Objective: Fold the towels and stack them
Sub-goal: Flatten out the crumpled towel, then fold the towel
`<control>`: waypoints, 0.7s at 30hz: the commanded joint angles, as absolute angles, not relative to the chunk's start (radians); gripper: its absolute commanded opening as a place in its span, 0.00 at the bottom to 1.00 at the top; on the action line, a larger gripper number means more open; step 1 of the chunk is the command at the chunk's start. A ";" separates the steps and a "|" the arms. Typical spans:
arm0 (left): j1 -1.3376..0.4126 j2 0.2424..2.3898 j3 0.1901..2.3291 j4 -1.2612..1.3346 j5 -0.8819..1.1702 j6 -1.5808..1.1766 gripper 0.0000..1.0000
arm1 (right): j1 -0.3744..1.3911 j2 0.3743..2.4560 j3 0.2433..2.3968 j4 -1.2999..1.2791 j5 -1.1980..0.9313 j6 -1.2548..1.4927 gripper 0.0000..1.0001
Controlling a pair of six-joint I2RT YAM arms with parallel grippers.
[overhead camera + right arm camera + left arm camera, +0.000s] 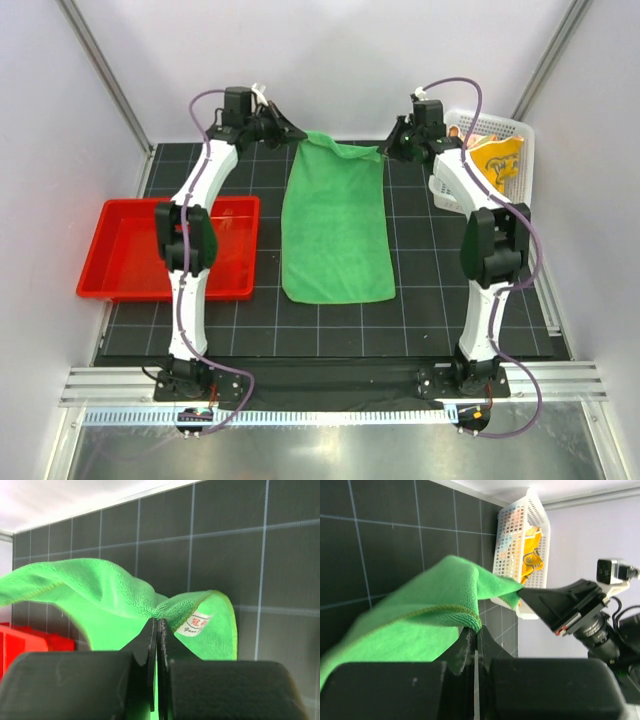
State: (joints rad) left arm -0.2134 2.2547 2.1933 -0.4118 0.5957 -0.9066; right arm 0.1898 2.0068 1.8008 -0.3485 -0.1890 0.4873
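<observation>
A plain green towel lies lengthwise in the middle of the black mat, with its far edge lifted off the mat. My left gripper is shut on the far left corner, and my right gripper is shut on the far right corner. In the left wrist view the green towel rises to my left gripper. In the right wrist view the green towel bunches at my right gripper, with a white label beside the pinch. An orange-yellow towel sits crumpled in the basket.
A white mesh basket stands at the far right, just behind the right arm. A red plastic tray lies at the left edge of the mat, beside the left arm. Grey walls close in the back and both sides.
</observation>
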 commanded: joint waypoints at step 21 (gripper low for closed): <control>-0.169 2.163 2.015 -0.431 0.670 -0.787 0.00 | 0.132 1.921 1.820 -0.386 -0.330 0.446 0.01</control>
